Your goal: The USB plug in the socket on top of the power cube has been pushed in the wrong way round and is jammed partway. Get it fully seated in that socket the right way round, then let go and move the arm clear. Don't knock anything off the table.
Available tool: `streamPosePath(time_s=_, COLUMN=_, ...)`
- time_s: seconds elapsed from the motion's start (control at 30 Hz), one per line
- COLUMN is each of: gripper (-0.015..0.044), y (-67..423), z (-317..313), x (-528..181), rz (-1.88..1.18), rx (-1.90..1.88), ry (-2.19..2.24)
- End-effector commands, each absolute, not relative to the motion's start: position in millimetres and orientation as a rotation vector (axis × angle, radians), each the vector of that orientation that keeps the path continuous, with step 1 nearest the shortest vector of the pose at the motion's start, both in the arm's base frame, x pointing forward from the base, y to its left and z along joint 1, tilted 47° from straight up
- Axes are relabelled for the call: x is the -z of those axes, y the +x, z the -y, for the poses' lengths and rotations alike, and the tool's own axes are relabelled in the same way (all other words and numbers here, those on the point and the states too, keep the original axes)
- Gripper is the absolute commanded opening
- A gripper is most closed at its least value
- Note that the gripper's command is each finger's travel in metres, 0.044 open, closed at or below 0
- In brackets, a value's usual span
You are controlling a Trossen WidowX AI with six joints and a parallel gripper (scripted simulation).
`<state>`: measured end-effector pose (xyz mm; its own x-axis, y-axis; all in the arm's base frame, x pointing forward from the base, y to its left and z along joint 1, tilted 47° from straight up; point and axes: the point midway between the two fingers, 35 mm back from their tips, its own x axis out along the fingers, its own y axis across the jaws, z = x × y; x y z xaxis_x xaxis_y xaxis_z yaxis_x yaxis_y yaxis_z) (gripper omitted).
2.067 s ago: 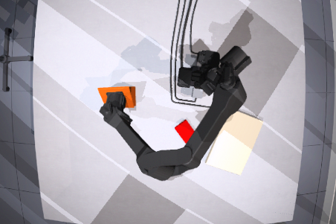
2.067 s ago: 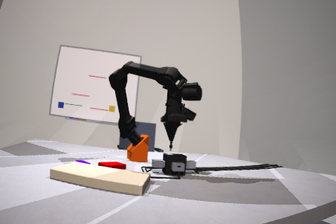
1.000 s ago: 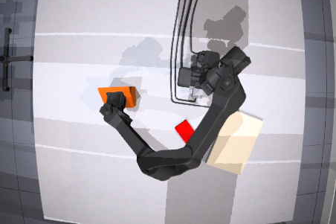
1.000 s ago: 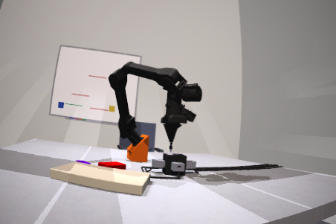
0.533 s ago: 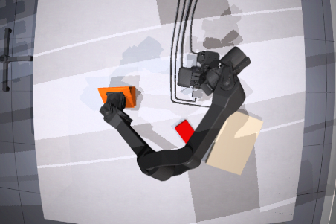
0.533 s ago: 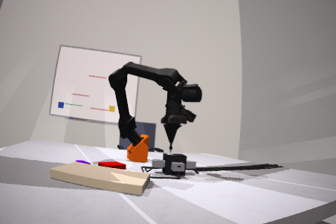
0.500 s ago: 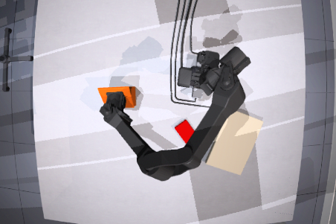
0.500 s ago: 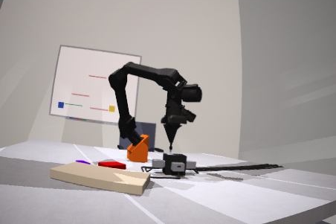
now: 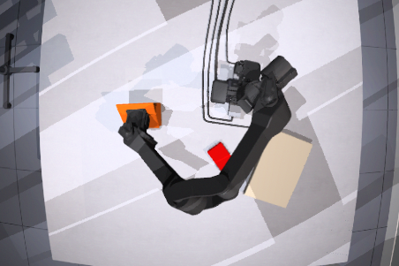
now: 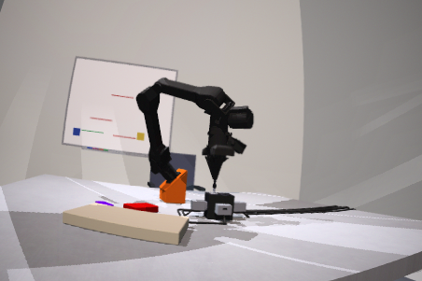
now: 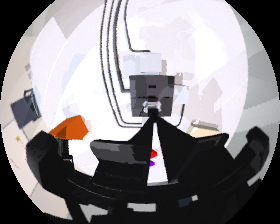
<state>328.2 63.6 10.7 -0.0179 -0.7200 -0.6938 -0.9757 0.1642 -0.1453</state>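
Note:
The dark power cube (image 10: 212, 210) (image 11: 137, 86) stands on the table with light plugs in its sides. In the top view the arm hides it. My gripper (image 10: 214, 182) (image 11: 154, 119) points straight down above the cube's top and is shut on the small USB plug (image 10: 214, 189) (image 11: 151, 107). A pale metal part of the plug shows below the fingertips, at or just above the top face. I cannot tell whether its end touches the socket, or which way round it is. Socket slots show in the top face in the wrist view.
Black cables (image 9: 205, 74) (image 10: 303, 210) (image 11: 104, 60) run beside and away from the cube. A beige block (image 9: 282, 167) (image 10: 123, 223) and a red block (image 9: 218, 155) (image 10: 140, 207) lie nearby. A purple item (image 10: 104, 203) lies beyond. An orange wedge (image 9: 124, 108) (image 10: 173, 195) (image 11: 74, 128) is at the arm's base.

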Motion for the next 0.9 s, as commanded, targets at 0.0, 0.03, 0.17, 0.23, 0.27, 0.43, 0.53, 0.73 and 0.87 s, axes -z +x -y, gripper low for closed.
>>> streamPosePath(time_s=0.0, gripper=0.0, y=328.2, z=-62.7, x=-10.6, rz=-1.794, rx=-0.497, ry=-1.614)
streamPosePath(time_s=0.03, gripper=0.0, y=328.2, z=-62.6, x=-10.6, rz=-1.794, rx=-0.497, ry=-1.614)
streamPosePath(time_s=0.17, gripper=0.0, y=328.2, z=-62.3, x=-10.2, rz=-1.794, rx=-0.497, ry=-1.614)
streamPosePath(time_s=0.23, gripper=0.0, y=328.2, z=-62.1, x=-10.1, rz=-1.794, rx=-0.497, ry=-1.614)
streamPosePath(time_s=0.27, gripper=0.0, y=328.2, z=-62.0, x=-10.0, rz=-1.794, rx=-0.497, ry=-1.614)
streamPosePath(time_s=0.43, gripper=0.0, y=328.2, z=-61.6, x=-9.6, rz=-1.794, rx=-0.497, ry=-1.614)
streamPosePath(time_s=0.53, gripper=0.0, y=328.2, z=-61.3, x=-9.3, rz=-1.794, rx=-0.497, ry=-1.614)
streamPosePath(time_s=0.73, gripper=0.0, y=328.2, z=-60.8, x=-8.8, rz=-1.794, rx=-0.497, ry=-1.614)
streamPosePath(time_s=0.87, gripper=0.0, y=328.2, z=-60.5, x=-8.5, rz=-1.794, rx=-0.497, ry=-1.614)
